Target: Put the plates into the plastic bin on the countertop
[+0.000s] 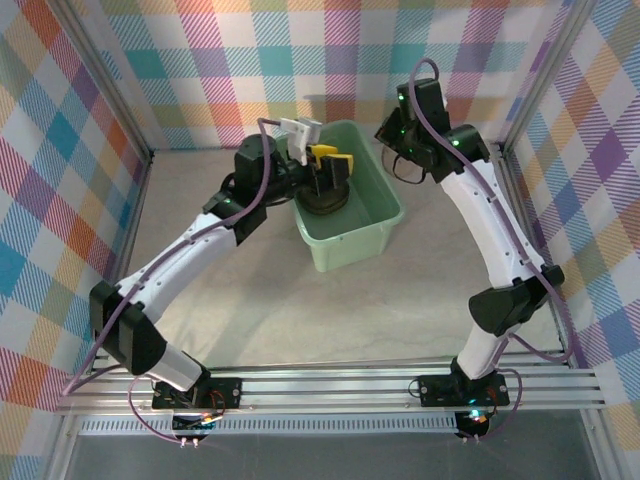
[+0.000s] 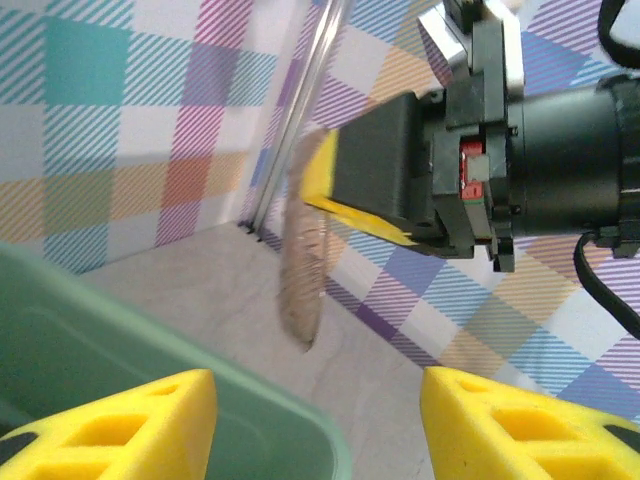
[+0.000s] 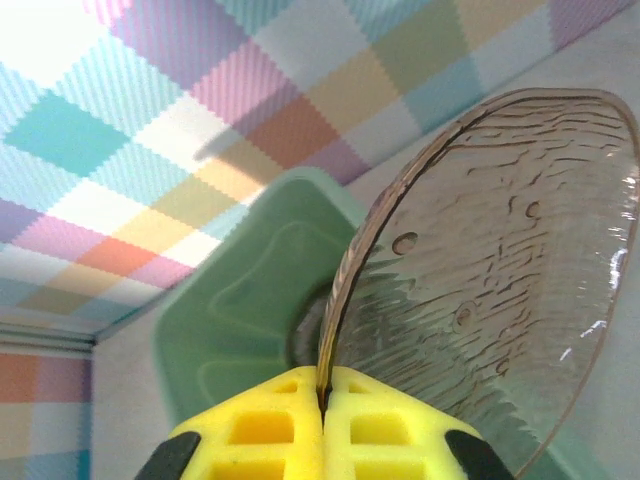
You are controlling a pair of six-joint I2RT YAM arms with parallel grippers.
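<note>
A pale green plastic bin (image 1: 350,240) stands on the countertop (image 1: 300,310) with a dark stack of plates (image 1: 325,203) inside it. My left gripper (image 1: 333,165) hovers high above that stack. Its yellow fingers (image 2: 130,425) stand wide apart with nothing between them, above the bin's rim (image 2: 260,405). My right gripper (image 3: 322,400) is shut on the rim of one smoky translucent plate (image 3: 500,280), held on edge by the bin's far right corner. In the left wrist view this plate (image 2: 300,250) hangs edge-on from the right gripper's yellow pads (image 2: 325,185).
Plaid walls (image 1: 80,200) close in the countertop on three sides, with metal posts (image 1: 125,120) at the corners. An aluminium rail (image 1: 330,385) carries both arm bases at the near edge. Open countertop lies in front of the bin.
</note>
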